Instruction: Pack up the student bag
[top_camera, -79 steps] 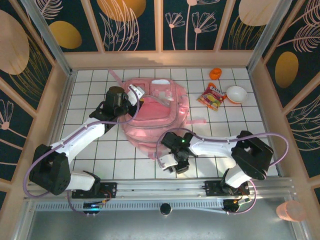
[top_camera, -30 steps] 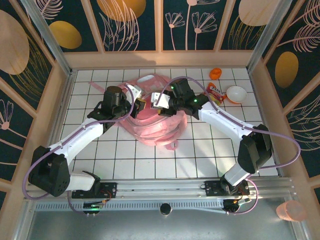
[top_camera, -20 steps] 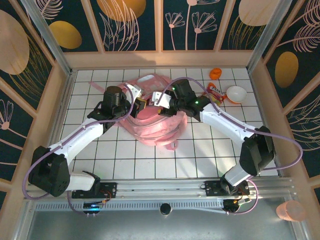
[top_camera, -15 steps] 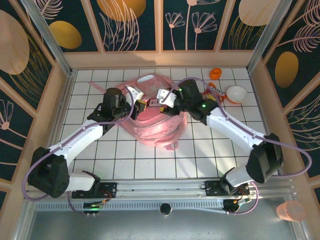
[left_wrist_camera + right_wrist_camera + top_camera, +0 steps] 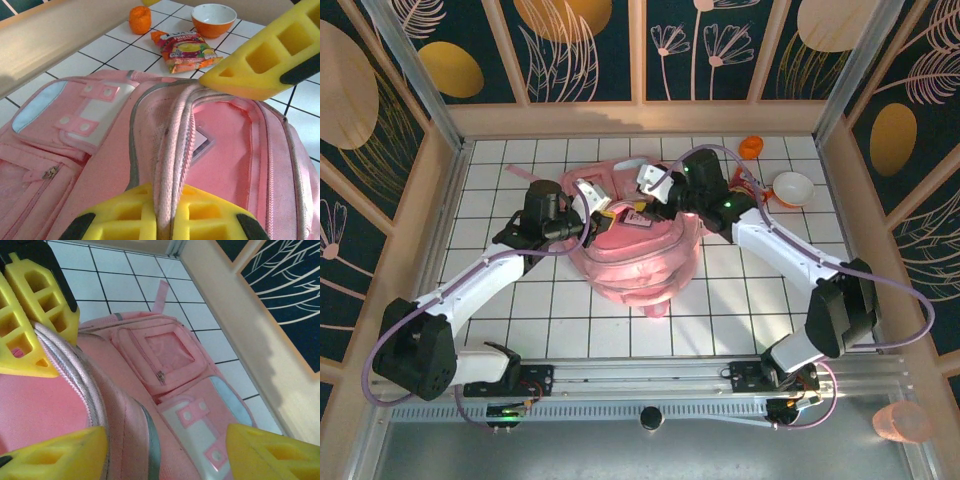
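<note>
The white tiled counter (image 5: 520,300) carries the student bag (image 5: 640,262), a large soft pink fabric backpack lying at its middle, bunched and wrinkled, with its mouth turned up between the two arms. The left tool (image 5: 165,212) is clamped tight on the zip-edged rim of that mouth: the piped pink edge runs straight down between its yellow foam pads (image 5: 210,220). The right tool (image 5: 166,432) reaches in from the far right side of the bag, its ribbed yellow fingers (image 5: 55,452) spread wide with the rim and the front panel lying between them; it is not closed on anything. Under it show the front pocket with its zip pull and the white patch with pink snap tabs. A couple of seconds earlier the bag lay flatter and broader, and the right arm was folded low by the bag's near edge; now that arm stretches across to the far side. Right of the bag sit a round bowl (image 5: 214,19), orange outside and white inside, a glossy printed snack packet (image 5: 186,50), and a small ridged orange thing (image 5: 140,19).
</note>
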